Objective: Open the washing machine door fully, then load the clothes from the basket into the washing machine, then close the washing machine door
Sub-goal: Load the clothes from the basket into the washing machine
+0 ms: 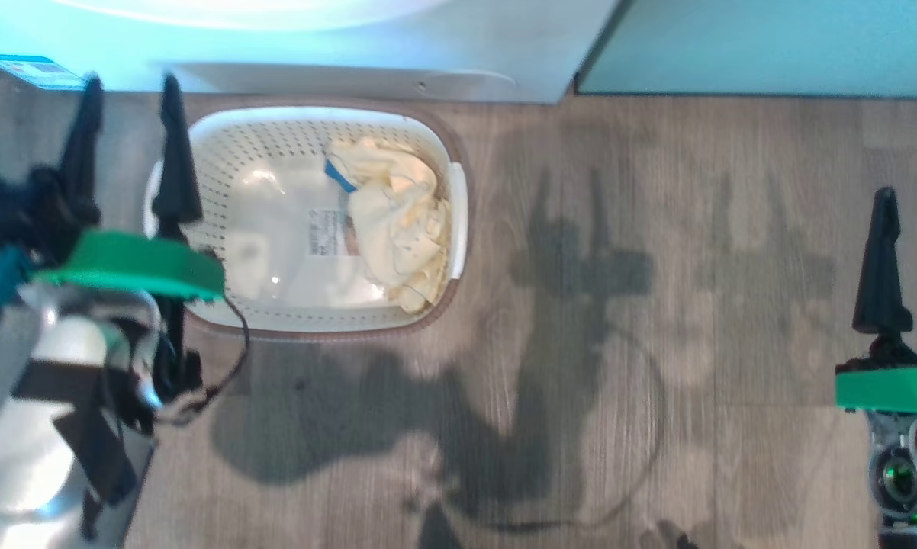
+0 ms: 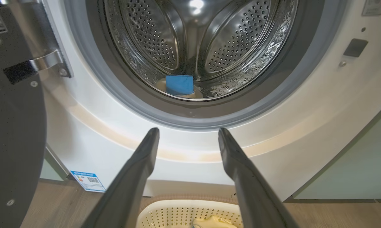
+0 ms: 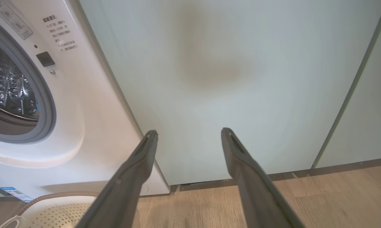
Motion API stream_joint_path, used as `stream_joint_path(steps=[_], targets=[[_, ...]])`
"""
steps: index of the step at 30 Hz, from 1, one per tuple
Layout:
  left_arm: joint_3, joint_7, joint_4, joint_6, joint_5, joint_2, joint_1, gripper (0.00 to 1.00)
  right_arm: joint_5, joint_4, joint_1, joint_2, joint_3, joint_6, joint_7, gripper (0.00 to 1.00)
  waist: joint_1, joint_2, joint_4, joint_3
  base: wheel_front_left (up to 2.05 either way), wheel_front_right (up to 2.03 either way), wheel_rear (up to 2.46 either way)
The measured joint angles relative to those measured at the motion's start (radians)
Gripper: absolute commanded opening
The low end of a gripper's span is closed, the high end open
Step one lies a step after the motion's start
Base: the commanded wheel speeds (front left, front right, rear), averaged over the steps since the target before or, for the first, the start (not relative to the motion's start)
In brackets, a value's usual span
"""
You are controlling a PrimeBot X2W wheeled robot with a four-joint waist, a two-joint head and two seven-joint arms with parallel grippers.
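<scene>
**Loading step: clothes in basket**

Washing machine with washing machine door swung open at left; basket on floor just before it, clothes bunched at right end. Left gripper, right gripper spread wide, empty. Next: lower onto pile, pinch fabric.

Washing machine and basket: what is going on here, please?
A robot is loading laundry. The door stands open, and one piece with blue trim lies in the drum. More clothes are in the basket. The left gripper and the right gripper are open and empty.
</scene>
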Motion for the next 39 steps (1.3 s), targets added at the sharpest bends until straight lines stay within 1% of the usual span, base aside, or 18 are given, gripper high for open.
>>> stream_joint_path(steps=[2,5,10,15,19,26,30,36,39], targets=[[0.000,-0.015,-0.011,0.009,-0.001,-0.017,0.046,1.00,-0.017,0.006,0.013,0.000,-0.001,0.000,0.000,1.00,0.0000,0.0000,0.014,-0.024,0.00,0.00,0.00],[-0.008,-0.032,-0.017,0.011,0.000,-0.034,0.104,1.00,-0.038,0.012,0.033,0.000,-0.006,0.000,0.000,1.00,0.0001,0.0000,0.037,-0.062,0.00,0.00,0.00],[-0.017,-0.050,-0.003,0.011,0.000,-0.046,0.179,1.00,-0.057,0.028,0.083,0.000,-0.005,0.000,0.000,1.00,0.0001,0.0000,0.066,-0.130,0.00,0.00,0.00],[-0.031,-0.067,0.015,0.007,0.000,-0.064,0.243,1.00,-0.057,0.033,0.130,0.000,0.001,0.000,0.010,1.00,0.0000,0.0000,0.080,-0.207,0.00,0.00,0.00],[-0.037,-0.067,0.024,0.007,0.000,-0.069,0.279,1.00,-0.057,0.033,0.165,0.000,0.003,0.000,0.019,1.00,0.0000,0.0000,0.083,-0.255,0.00,0.00,0.00],[-0.039,-0.067,0.028,0.008,0.000,-0.073,0.361,1.00,-0.050,0.017,0.280,0.000,-0.001,0.000,0.045,1.00,0.0000,0.0000,0.080,-0.357,0.00,0.00,0.00],[-0.047,-0.066,0.024,0.017,0.000,-0.073,0.400,1.00,-0.050,0.002,0.301,0.000,-0.001,0.000,0.064,1.00,0.0001,0.0000,0.074,-0.401,0.00,0.00,0.00],[-0.062,-0.056,0.007,0.018,0.007,-0.072,0.448,1.00,-0.049,-0.010,0.342,0.001,0.007,0.000,0.081,1.00,0.0000,0.0000,0.069,-0.460,0.00,0.00,0.00],[-0.064,-0.048,-0.001,0.027,0.007,-0.071,0.474,1.00,-0.049,-0.014,0.356,0.001,0.007,0.000,0.089,1.00,0.0000,0.0000,0.069,-0.480,0.00,0.00,0.00]])
